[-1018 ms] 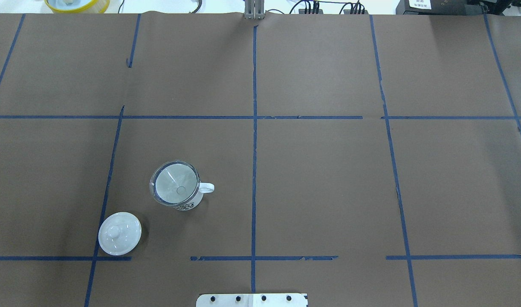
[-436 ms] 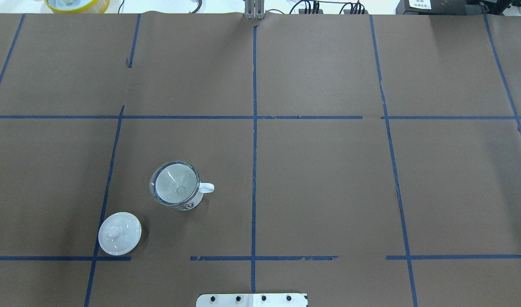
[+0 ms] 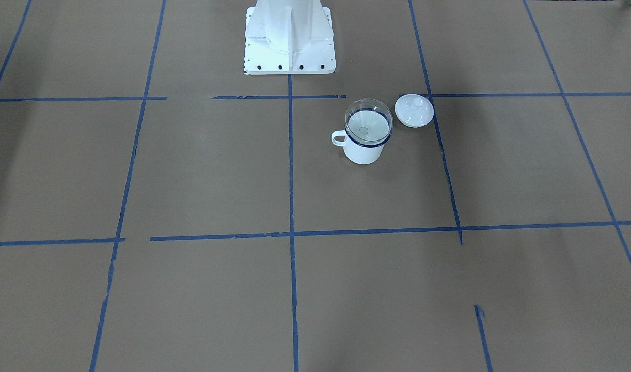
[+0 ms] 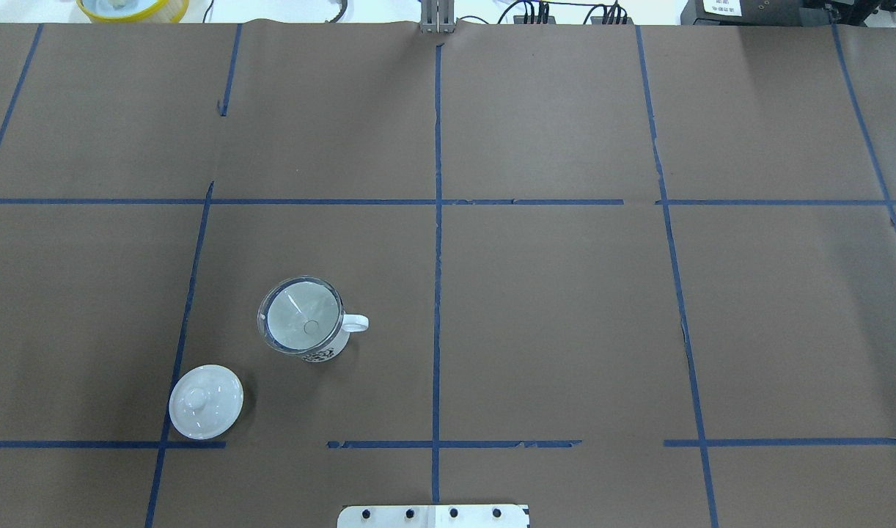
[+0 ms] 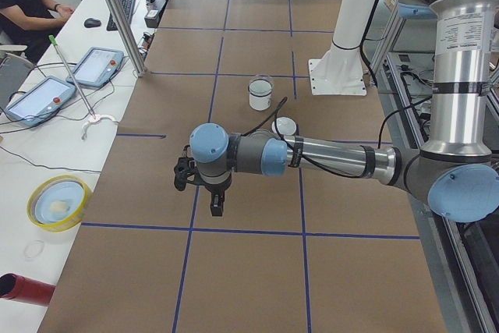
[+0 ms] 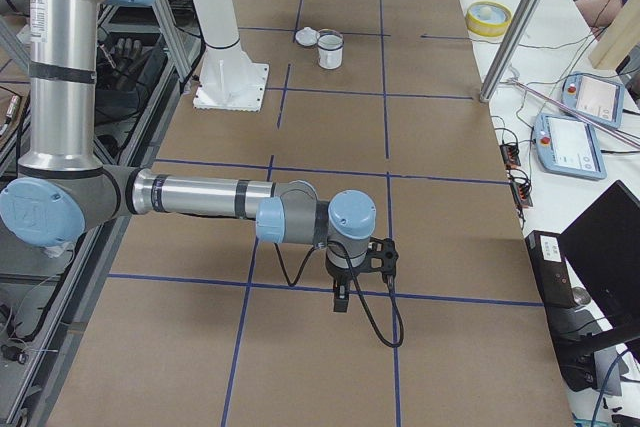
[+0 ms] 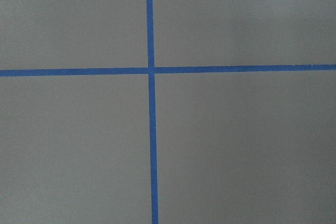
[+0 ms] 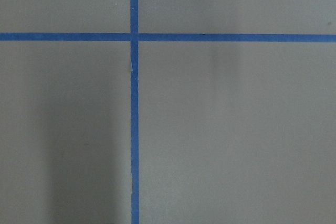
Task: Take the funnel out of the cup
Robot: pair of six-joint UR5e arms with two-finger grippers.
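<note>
2 claws, left claw (image 5: 216, 207) and right claw (image 6: 341, 299), hang above the tabletop (image 4: 565, 330); open or closed, I cannot tell. The funnel (image 4: 301, 323) sits in the cup (image 3: 364, 152), well apart from both.

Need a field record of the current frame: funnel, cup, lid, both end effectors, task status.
funnel: upright, seated in the cup's mouth
cup: upright on the table, robot's left half, handle toward the centre line
lid: on the table beside the cup, apart from it, knob up
left end effector: over bare table, away from the cup; open or shut cannot tell
right end effector: over bare table, far from the cup; cannot tell
task status: funnel not yet removed
</note>
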